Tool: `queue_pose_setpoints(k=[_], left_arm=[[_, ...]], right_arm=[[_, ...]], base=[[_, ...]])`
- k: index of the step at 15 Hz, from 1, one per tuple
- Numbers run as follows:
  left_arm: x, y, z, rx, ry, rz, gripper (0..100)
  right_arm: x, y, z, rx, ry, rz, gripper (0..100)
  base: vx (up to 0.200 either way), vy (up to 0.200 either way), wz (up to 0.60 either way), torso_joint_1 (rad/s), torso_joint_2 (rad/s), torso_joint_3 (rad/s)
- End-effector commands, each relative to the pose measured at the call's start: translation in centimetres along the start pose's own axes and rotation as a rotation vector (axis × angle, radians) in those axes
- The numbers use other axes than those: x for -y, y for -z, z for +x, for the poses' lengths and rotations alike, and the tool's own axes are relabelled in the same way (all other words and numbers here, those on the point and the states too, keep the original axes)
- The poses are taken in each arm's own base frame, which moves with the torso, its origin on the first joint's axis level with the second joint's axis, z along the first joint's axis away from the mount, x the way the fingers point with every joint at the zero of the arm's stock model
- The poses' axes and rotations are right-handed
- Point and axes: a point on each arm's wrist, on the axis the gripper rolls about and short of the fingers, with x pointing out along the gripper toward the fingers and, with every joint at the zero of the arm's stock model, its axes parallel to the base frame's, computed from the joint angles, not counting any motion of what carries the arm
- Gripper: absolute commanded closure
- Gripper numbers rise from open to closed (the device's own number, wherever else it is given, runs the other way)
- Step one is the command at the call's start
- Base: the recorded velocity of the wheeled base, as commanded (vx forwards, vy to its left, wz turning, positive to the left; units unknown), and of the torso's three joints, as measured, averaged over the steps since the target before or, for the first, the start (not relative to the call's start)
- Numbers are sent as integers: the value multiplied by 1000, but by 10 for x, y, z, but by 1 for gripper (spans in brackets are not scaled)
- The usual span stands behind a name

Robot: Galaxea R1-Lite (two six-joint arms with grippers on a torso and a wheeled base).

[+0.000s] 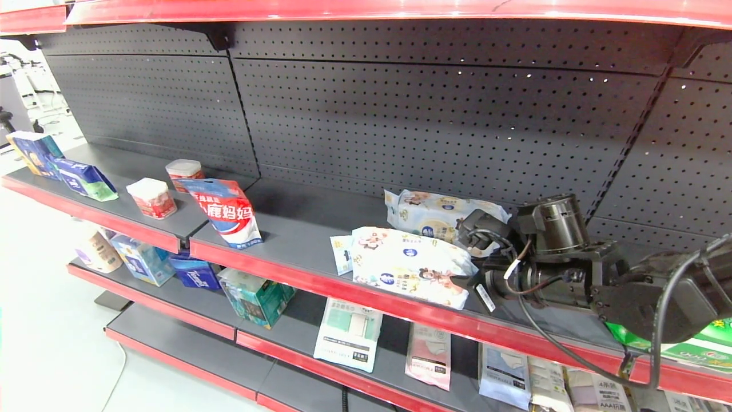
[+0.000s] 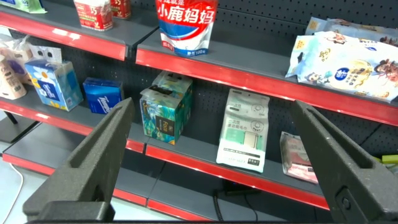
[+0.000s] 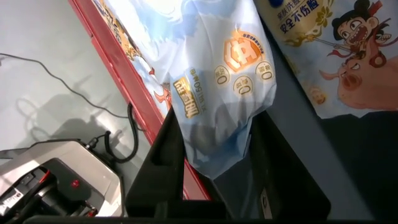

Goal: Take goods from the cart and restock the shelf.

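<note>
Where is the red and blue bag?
In the head view, the red-and-blue bag stands on the shelf, left of centre, between a tub and a wipes pack.

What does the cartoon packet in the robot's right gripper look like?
The cartoon packet is a soft, crinkly plastic pack, white and pale blue with cartoon pictures and gold badges. It lies flat at the front edge of the upper shelf, in front of a similar pack. The right gripper pinches one end.

Left gripper (image 2: 212, 106), jaws apart, before shelf (image 2: 249, 82)
</note>
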Motion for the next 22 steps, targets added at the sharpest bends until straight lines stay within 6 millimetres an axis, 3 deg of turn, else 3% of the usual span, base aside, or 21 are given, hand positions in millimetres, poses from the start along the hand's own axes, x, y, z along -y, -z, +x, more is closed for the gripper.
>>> queue_pose_setpoints(k=[1,19,20,22], left_arm=[[0,0,0,-1,0,-1,0],[0,0,0,-1,0,-1,0],[0,0,0,-1,0,-1,0],[0,0,0,1,0,-1,0]], right_arm=[[0,0,0,-3,11,-2,100],[-3,1,-4,-19,38,-6,100],[-4,2,-3,-21,36,-9,0],[-4,2,-3,-19,35,-6,0]], base=[[0,0,0,0,0,0],[0,0,0,0,0,0],[0,0,0,0,0,0],[0,0,0,0,0,0]])
